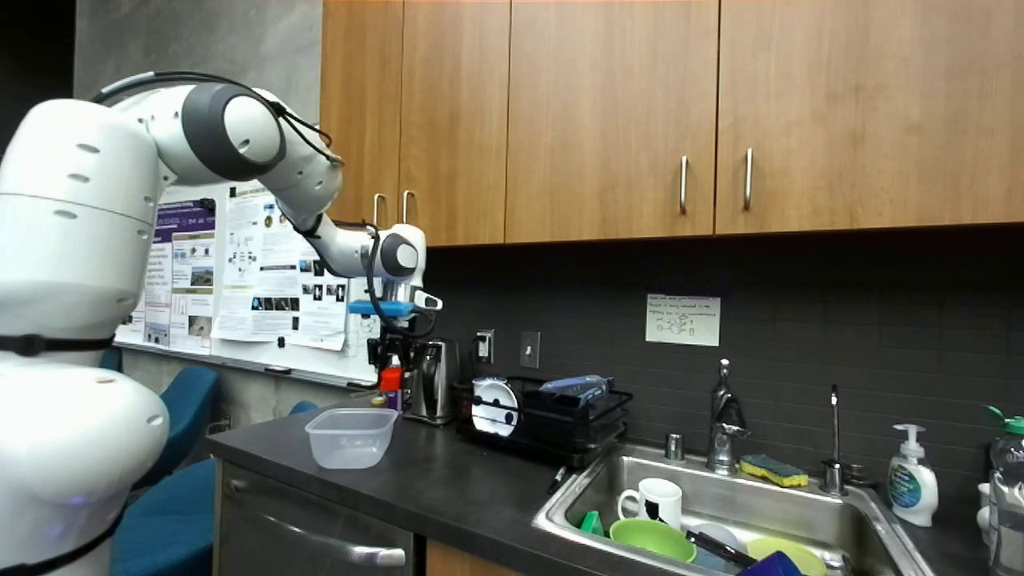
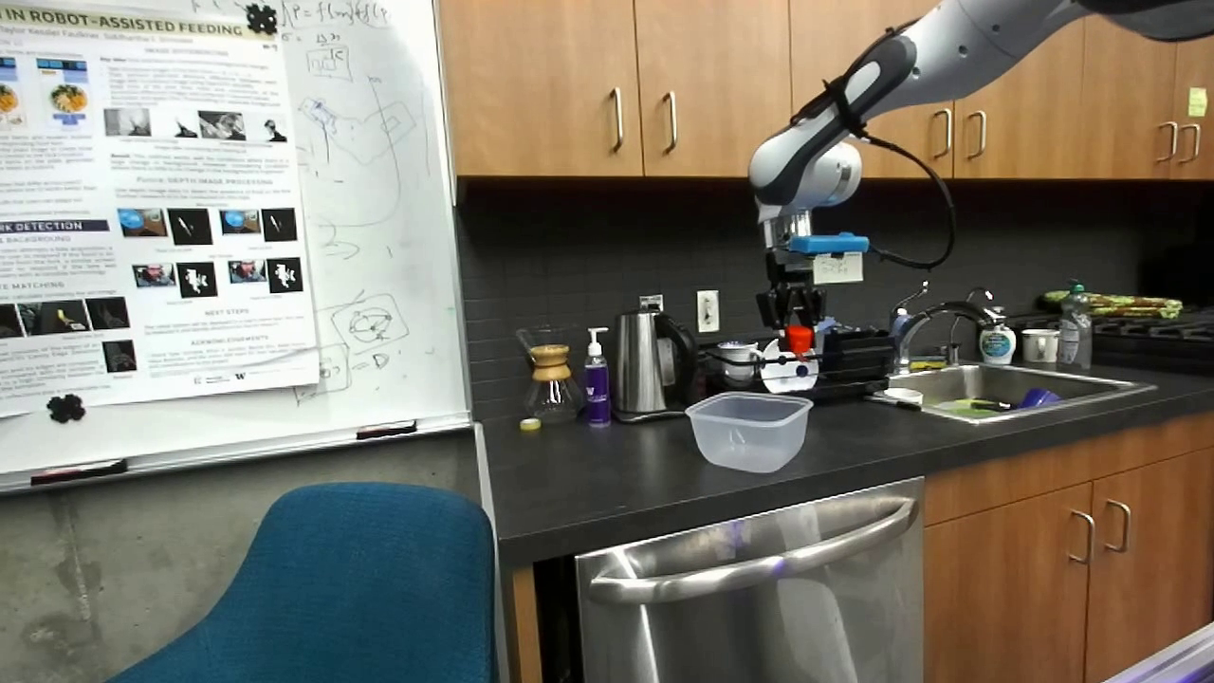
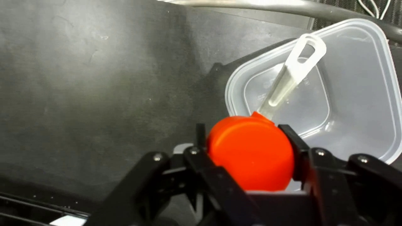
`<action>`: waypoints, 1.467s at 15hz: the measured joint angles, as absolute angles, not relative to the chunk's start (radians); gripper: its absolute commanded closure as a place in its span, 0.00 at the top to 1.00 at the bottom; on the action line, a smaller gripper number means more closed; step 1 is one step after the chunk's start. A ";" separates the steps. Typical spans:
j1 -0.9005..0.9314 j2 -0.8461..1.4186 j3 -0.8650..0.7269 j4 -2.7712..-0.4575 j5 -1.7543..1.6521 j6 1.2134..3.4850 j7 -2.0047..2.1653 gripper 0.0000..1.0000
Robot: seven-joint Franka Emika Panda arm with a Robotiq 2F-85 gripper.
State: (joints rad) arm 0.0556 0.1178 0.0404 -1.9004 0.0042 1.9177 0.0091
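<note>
My gripper (image 3: 247, 138) is shut on a round red cup (image 3: 254, 157), its black fingers pressed against either side. A pale slotted handle (image 3: 309, 61) sticks out from the cup and, in the wrist view, lies across the clear plastic container (image 3: 361, 81). Both exterior views show the red cup (image 2: 800, 339) hanging under the gripper (image 1: 392, 352), held in the air above the counter. The clear container (image 2: 749, 436) stands on the counter near its front edge, lower than the cup. What is inside the cup cannot be seen.
Behind the gripper are a steel kettle (image 2: 635, 365) and a black dish rack (image 1: 560, 424) with dishes. A purple pump bottle (image 2: 597, 384) and a glass carafe (image 2: 553, 394) stand beside the kettle. The sink holds a white mug (image 1: 660, 500) and a green bowl (image 1: 652, 538). Wooden cabinets (image 1: 612, 120) hang overhead.
</note>
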 measured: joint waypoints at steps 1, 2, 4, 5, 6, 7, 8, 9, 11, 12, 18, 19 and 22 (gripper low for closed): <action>0.047 0.111 0.036 -1.916 0.019 1.918 0.008 0.32; 0.037 0.106 0.030 -1.934 0.037 1.919 0.007 0.32; 0.016 0.101 0.014 -1.972 0.069 1.922 0.004 0.32; 0.004 0.100 0.006 -1.992 0.085 1.924 0.000 0.32; -0.008 0.099 -0.003 -2.009 0.100 1.926 -0.008 0.32; -0.020 0.099 -0.012 -2.026 0.114 1.929 -0.017 0.32; -0.031 0.099 -0.021 -2.042 0.130 1.933 -0.029 0.32; -0.042 0.099 -0.029 -2.056 0.148 1.939 -0.040 0.32; -0.062 0.099 -0.044 -2.080 0.184 1.950 -0.067 0.32; -0.069 0.099 -0.049 -2.089 0.198 1.956 -0.077 0.32; -0.093 0.103 -0.068 -2.109 0.252 1.972 -0.130 0.32; -0.094 0.104 -0.070 -2.109 0.260 1.972 -0.136 0.32; -0.100 0.107 -0.073 -2.109 0.284 1.972 -0.154 0.32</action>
State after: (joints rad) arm -0.0997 0.1067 -0.0732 -2.1095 0.2843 1.9723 -0.1541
